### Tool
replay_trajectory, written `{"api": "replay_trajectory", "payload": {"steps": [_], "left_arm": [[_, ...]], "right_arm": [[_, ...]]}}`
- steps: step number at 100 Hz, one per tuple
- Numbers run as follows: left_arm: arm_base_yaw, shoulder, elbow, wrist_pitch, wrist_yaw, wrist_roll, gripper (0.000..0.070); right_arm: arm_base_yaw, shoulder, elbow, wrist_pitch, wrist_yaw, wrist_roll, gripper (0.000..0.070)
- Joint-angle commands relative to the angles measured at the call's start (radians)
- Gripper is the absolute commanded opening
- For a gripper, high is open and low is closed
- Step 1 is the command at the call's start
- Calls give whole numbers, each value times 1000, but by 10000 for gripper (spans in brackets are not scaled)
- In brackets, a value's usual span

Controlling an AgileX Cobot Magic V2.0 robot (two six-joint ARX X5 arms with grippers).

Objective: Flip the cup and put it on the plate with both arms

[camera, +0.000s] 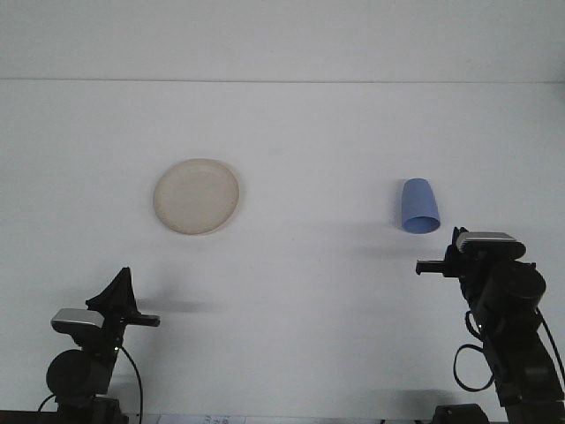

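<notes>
Cup (419,208): one, pale blue plastic, smooth-walled, tapered. It lies on the white desk (309,132), right half, with its wider open mouth toward the camera and its narrower closed base pointing away. Whether it's fully on its side or tipped at an angle, I can't tell from this view. Nothing touches it.

Plate (197,196): one, round, cream/off-white, shallow with a slightly raised rim, flat on the desk in the left half. Nothing on it. Well apart from the cup, at roughly the same depth on the desk.

Right gripper (456,240): arm is raised, wrist block and its silver-topped camera housing sit just below and slightly right of the cup in the picture. Only a small dark tip shows above the housing, near the cup's mouth edge but not touching it. Fingers are hidden behind the wrist, so the opening can't be told. Holds nothing visible.

Left gripper (117,287): low at the near-left edge of the desk, black pointed shape aimed up and away. Fingertips appear to meet at a single point, so it reads as closed and empty. Well apart from the plate.

Count: 1 cup, 1 plate, 2 arms, 2 grippers.
</notes>
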Motion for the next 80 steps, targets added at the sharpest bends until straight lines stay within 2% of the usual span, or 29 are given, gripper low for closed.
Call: {"api": "replay_trajectory", "payload": {"steps": [1, 5, 8, 24, 51, 80], "left_arm": [[1, -2, -19, 10, 2, -2, 12], [1, -2, -19, 10, 2, -2, 12], [1, -2, -19, 10, 2, -2, 12], [1, -2, -19, 10, 2, -2, 12], [1, -2, -19, 10, 2, -2, 12], [1, -2, -19, 10, 2, -2, 12]], "right_arm": [[2, 36, 9, 2, -5, 32, 377], [5, 63, 8, 3, -7, 41, 482], [9, 82, 7, 4, -7, 44, 505], [45, 162, -58, 113, -6, 48, 505], [122, 298, -315, 544, 11, 110, 504], [122, 540, -333, 838, 11, 107, 504]]}}
